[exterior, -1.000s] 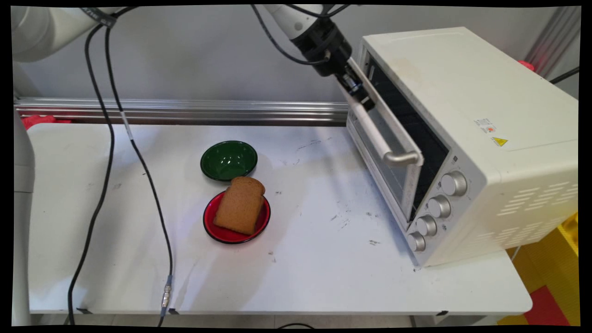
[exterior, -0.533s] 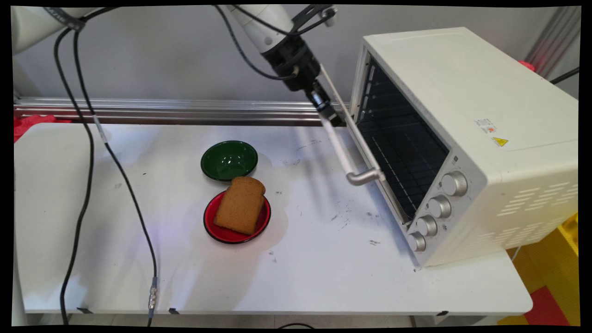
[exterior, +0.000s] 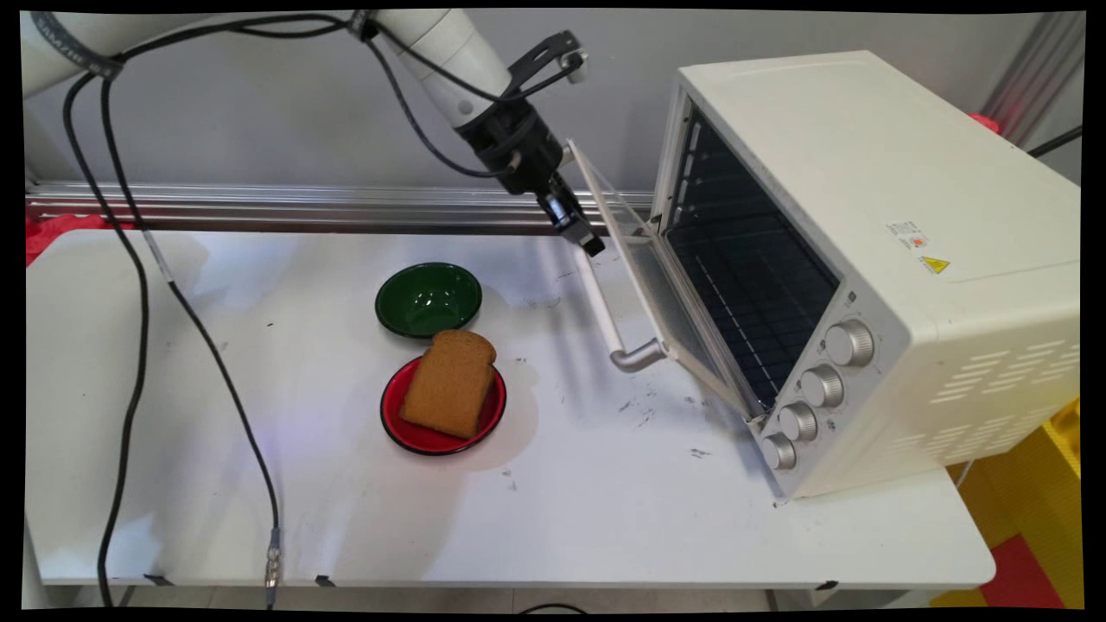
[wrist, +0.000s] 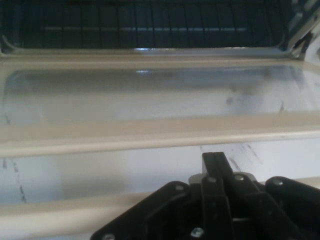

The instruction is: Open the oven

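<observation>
- A slice of brown bread (exterior: 448,383) lies tilted on a red plate (exterior: 406,432), nearest the table's (exterior: 553,518) front edge.
- Just behind it, nearly touching, sits a green bowl (exterior: 428,299).
- To the right stands a cream toaster oven (exterior: 873,259), its four knobs (exterior: 812,386) facing front and its wire rack (wrist: 150,22) visible inside.
- The oven's glass door (exterior: 644,276) hangs partly open, tilted outward from its bottom hinge, with the handle bar (exterior: 605,307) on its outer side.
- The gripper (exterior: 577,220) sits at the far end of that handle; it is fully shut, not gripping the bar.
</observation>
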You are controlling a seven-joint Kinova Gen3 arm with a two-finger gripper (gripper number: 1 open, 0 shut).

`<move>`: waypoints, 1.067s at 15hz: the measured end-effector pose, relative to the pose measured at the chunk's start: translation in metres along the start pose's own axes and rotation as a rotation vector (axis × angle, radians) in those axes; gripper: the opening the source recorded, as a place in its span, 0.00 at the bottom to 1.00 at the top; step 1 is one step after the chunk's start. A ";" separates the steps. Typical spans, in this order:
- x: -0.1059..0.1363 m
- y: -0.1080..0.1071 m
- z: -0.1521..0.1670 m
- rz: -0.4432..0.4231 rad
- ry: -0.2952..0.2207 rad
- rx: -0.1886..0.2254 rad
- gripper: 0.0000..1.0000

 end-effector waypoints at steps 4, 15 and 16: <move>-0.022 -0.007 0.009 0.013 0.015 0.001 0.00; -0.078 -0.016 0.035 0.068 0.080 0.008 0.00; -0.081 -0.017 0.037 0.072 0.087 0.010 0.00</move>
